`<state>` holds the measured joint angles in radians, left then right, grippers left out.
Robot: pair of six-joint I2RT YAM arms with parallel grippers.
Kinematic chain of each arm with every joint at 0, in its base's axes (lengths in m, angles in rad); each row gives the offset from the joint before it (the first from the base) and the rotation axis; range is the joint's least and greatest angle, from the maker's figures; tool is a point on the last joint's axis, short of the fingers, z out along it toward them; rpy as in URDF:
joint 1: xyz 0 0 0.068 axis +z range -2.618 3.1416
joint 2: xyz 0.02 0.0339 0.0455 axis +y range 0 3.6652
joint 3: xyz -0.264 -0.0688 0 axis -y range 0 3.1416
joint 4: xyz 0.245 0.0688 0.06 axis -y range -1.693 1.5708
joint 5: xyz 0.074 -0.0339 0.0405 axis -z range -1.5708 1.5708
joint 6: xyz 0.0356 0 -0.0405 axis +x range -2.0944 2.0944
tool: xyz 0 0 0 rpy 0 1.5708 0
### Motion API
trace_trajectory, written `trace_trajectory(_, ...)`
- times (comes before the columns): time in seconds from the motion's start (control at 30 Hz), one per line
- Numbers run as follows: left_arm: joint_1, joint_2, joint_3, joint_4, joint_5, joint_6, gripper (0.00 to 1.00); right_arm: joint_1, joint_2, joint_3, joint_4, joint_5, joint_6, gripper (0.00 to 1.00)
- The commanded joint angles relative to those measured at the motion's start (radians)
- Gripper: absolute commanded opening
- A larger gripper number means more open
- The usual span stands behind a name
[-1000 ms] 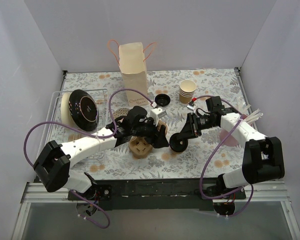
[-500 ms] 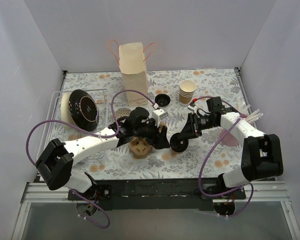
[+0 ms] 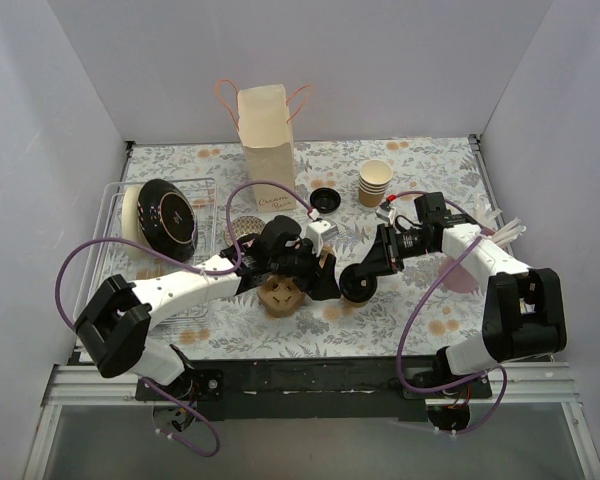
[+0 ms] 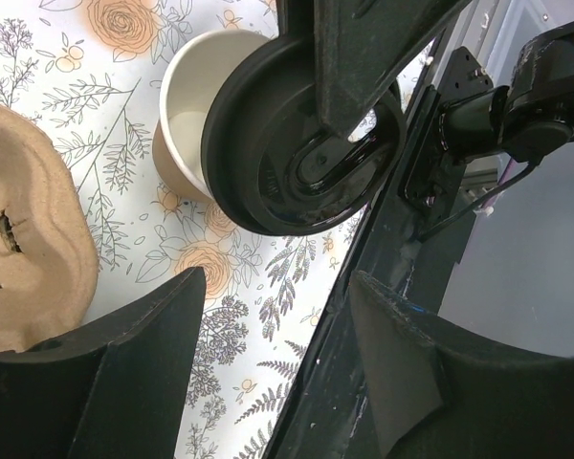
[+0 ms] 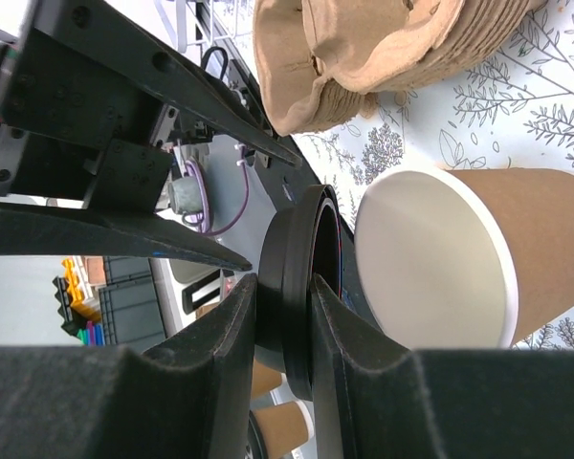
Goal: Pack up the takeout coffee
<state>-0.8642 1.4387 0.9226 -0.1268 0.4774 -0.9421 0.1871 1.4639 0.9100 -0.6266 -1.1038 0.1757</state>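
- While the right arm has hardly stirred on the top view, the left arm's wrist has moved only slightly. The left gripper [image 3: 323,278] now sits just beside the black lid [image 3: 357,289], past the pulp carrier [image 3: 280,296]. I judge the capping is only being lined up, and the paper bag [image 3: 267,135] by the far edge waits.
- Left wrist: my left fingers [image 4: 134,382] stand spread with nothing between them. The takeout coffee cup [image 4: 187,105] stands beyond them near the table's middle, upright, its mouth bare and the lid just in front.
- Right wrist: the right gripper [image 5: 282,287] pinches the lid edgewise, close to the cup's rim but not seated.
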Motion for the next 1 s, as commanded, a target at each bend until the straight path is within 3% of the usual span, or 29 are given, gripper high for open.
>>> trace_trajectory(0.0, -0.007, 0.014, -0.001, 0.012, -0.013, 0.012, 0.61, -0.012, 0.004, 0.049, 0.021, -0.041, -0.015, 0.18)
trace_trajectory(0.97, -0.01, 0.075, 0.045, 0.036, -0.025, 0.002, 0.58, -0.031, 0.016, 0.0, 0.056, -0.087, 0.01, 0.2)
